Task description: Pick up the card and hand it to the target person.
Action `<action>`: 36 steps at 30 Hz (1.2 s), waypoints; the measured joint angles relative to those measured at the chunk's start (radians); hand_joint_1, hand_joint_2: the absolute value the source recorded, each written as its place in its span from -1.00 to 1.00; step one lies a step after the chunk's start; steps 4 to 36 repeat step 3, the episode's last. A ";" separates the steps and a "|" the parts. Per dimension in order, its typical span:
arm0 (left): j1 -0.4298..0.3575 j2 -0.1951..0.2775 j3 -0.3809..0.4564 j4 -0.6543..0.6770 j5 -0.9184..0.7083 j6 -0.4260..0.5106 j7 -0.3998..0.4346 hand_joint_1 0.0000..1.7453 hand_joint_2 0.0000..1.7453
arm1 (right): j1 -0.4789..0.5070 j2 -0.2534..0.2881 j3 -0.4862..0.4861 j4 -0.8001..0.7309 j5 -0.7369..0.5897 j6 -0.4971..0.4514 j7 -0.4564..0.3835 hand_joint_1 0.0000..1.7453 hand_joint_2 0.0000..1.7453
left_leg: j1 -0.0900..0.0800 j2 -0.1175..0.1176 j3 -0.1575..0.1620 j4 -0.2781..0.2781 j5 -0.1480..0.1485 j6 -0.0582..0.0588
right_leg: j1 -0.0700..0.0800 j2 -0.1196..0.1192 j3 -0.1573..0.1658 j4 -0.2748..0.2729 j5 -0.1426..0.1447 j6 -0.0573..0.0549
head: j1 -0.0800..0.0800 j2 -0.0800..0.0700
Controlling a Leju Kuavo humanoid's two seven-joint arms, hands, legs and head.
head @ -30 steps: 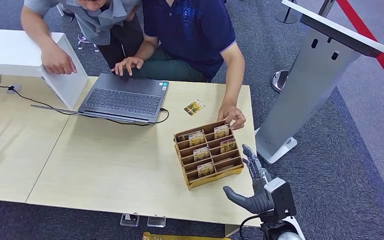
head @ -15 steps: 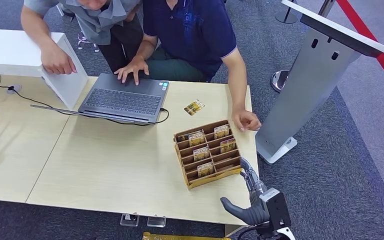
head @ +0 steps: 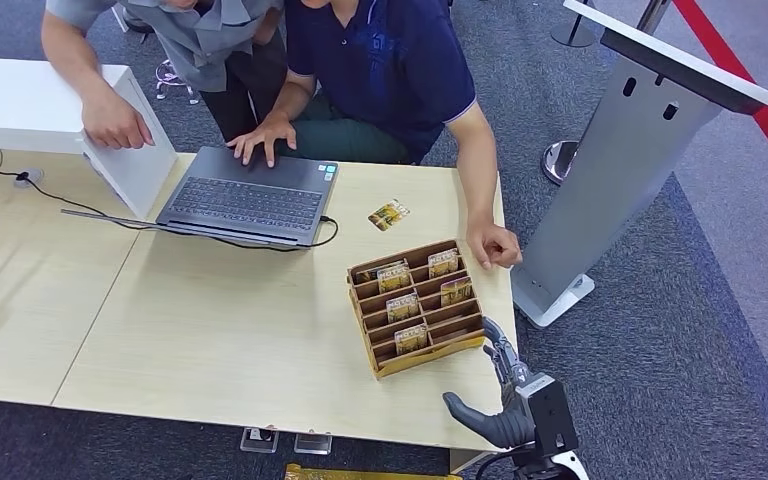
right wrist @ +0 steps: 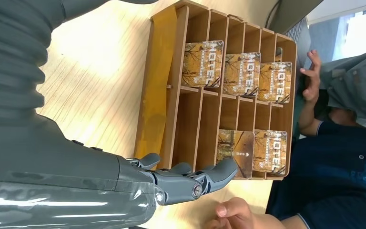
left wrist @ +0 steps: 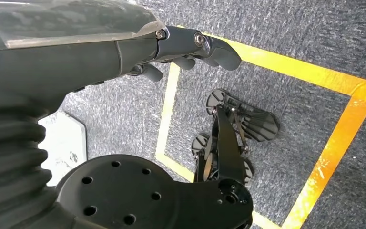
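The right robot hand (head: 501, 395) is seen at the near right corner of the counter (head: 210, 330), fingers apart and nothing held; it sits just beside the low front edge of the wooden card rack (head: 417, 306), likely staged there for a reach into the slots. In the right wrist view the fingertips (right wrist: 221, 171) lie close to the rack's edge row, near a card (right wrist: 235, 153), but contact cannot be confirmed. The left robot hand (left wrist: 190, 47) is seen hanging over the carpet, with yellow floor tape (left wrist: 314, 74) beneath; its fingers are loosely bent with nothing in them.

The rack is tiered and tilted toward the robot side, so card faces are presented for picking. Five cards are stood in its compartments; the front one (head: 411, 338) in the right-hand column is closest to the right robot hand and is judged the easiest pick. One loose card (head: 388, 214) is lying flat on the counter beyond the rack, near the laptop (head: 247, 195), apart from everything.

Writing: "HOTEL" is readable on several cards in the right wrist view, over a brownish tree picture; smaller text below is too small to read. A sticker on the laptop corner is not legible.

Two people are leaning over the far edge; one person's hand (head: 493, 243) is resting at the counter edge just beyond the rack, possibly the receiving hand. No card has been picked up yet.
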 joint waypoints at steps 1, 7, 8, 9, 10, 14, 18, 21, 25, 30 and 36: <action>0.000 -0.001 0.000 0.000 0.000 0.000 0.000 -1.00 -1.00 | -0.001 0.000 0.000 0.000 0.002 -0.002 0.000 -1.00 1.00 | 0.000 0.000 0.000 0.000 0.000 0.000 | 0.000 0.000 0.000 0.000 0.000 0.000 | 0.000 0.000; 0.000 -0.002 0.000 0.000 0.001 0.000 -0.001 -1.00 -1.00 | -0.002 -0.001 -0.001 -0.001 0.007 -0.008 -0.001 -1.00 1.00 | 0.000 0.000 0.000 0.000 0.000 0.000 | 0.000 0.000 0.000 0.000 0.000 0.000 | 0.000 0.000; 0.000 -0.002 0.000 0.000 0.001 0.000 -0.001 -1.00 -1.00 | -0.002 -0.001 -0.001 -0.001 0.007 -0.008 -0.001 -1.00 1.00 | 0.000 0.000 0.000 0.000 0.000 0.000 | 0.000 0.000 0.000 0.000 0.000 0.000 | 0.000 0.000; 0.000 -0.002 0.000 0.000 0.001 0.000 -0.001 -1.00 -1.00 | -0.002 -0.001 -0.001 -0.001 0.007 -0.008 -0.001 -1.00 1.00 | 0.000 0.000 0.000 0.000 0.000 0.000 | 0.000 0.000 0.000 0.000 0.000 0.000 | 0.000 0.000; 0.000 -0.002 0.000 0.000 0.001 0.000 -0.001 -1.00 -1.00 | -0.002 -0.001 -0.001 -0.001 0.007 -0.008 -0.001 -1.00 1.00 | 0.000 0.000 0.000 0.000 0.000 0.000 | 0.000 0.000 0.000 0.000 0.000 0.000 | 0.000 0.000; 0.000 -0.002 0.000 0.000 0.001 0.000 -0.001 -1.00 -1.00 | -0.002 -0.001 -0.001 -0.001 0.007 -0.008 -0.001 -1.00 1.00 | 0.000 0.000 0.000 0.000 0.000 0.000 | 0.000 0.000 0.000 0.000 0.000 0.000 | 0.000 0.000; 0.000 -0.002 0.000 0.000 0.001 0.000 -0.001 -1.00 -1.00 | -0.002 -0.001 -0.001 -0.001 0.007 -0.008 -0.001 -1.00 1.00 | 0.000 0.000 0.000 0.000 0.000 0.000 | 0.000 0.000 0.000 0.000 0.000 0.000 | 0.000 0.000; 0.000 -0.002 0.000 0.000 0.001 0.000 -0.001 -1.00 -1.00 | -0.002 -0.001 -0.001 -0.001 0.007 -0.008 -0.001 -1.00 1.00 | 0.000 0.000 0.000 0.000 0.000 0.000 | 0.000 0.000 0.000 0.000 0.000 0.000 | 0.000 0.000; 0.000 -0.002 0.000 0.000 0.001 0.000 -0.001 -1.00 -1.00 | -0.002 -0.001 -0.001 -0.001 0.007 -0.008 -0.001 -1.00 1.00 | 0.000 0.000 0.000 0.000 0.000 0.000 | 0.000 0.000 0.000 0.000 0.000 0.000 | 0.000 0.000; 0.000 -0.002 0.000 0.000 0.001 0.000 -0.001 -1.00 -1.00 | -0.002 -0.001 -0.001 -0.001 0.007 -0.008 -0.001 -1.00 1.00 | 0.000 0.000 0.000 0.000 0.000 0.000 | 0.000 0.000 0.000 0.000 0.000 0.000 | 0.000 0.000; 0.000 -0.002 0.000 0.000 0.001 0.000 -0.001 -1.00 -1.00 | -0.002 -0.001 -0.001 -0.001 0.007 -0.008 -0.001 -1.00 1.00 | 0.000 0.000 0.000 0.000 0.000 0.000 | 0.000 0.000 0.000 0.000 0.000 0.000 | 0.000 0.000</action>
